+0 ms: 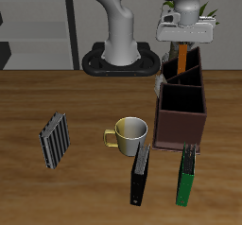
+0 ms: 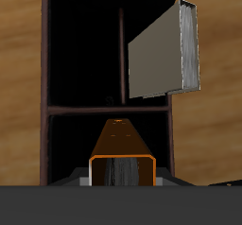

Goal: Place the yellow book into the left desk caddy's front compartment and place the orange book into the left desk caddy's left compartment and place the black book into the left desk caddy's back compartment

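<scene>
The orange book [image 1: 181, 54] is clamped upright between the jaws of the gripper [image 1: 181, 45], held over the left desk caddy [image 1: 180, 125] at its rear sections; the yellow book [image 2: 165, 51] is seen standing inside; the black book [image 1: 140, 172] lies on the table [image 1: 57, 196] beside the mug [image 1: 129, 132].

Books: five [image 1: 55, 139] [image 1: 141, 173] [image 1: 187, 176] [image 1: 181, 55] [image 2: 170, 51]; mug [image 1: 129, 131]: one; caddy [image 1: 181, 115]: one.
</scene>
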### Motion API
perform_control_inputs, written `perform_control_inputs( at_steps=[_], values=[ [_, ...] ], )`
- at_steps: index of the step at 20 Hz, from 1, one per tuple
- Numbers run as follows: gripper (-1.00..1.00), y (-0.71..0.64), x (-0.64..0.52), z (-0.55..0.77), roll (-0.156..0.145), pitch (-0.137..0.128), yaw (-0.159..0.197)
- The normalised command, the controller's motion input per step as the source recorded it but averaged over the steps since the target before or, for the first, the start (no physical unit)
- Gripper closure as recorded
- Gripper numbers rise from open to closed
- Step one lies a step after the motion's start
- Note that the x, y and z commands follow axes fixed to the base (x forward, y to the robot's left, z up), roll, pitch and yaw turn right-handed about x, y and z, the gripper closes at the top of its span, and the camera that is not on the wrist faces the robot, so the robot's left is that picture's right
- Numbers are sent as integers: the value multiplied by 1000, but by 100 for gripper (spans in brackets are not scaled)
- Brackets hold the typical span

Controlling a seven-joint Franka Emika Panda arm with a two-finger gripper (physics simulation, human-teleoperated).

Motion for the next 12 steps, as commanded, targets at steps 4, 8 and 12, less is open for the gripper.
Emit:
perform_control_inputs(
  at_steps=[4,8,12],
  values=[
    [100,83,-16,-207,28,49,15],
    [100,87,23,-300,22,61,22],
    [100,16,87,-182,20,66,-5]
  ],
)
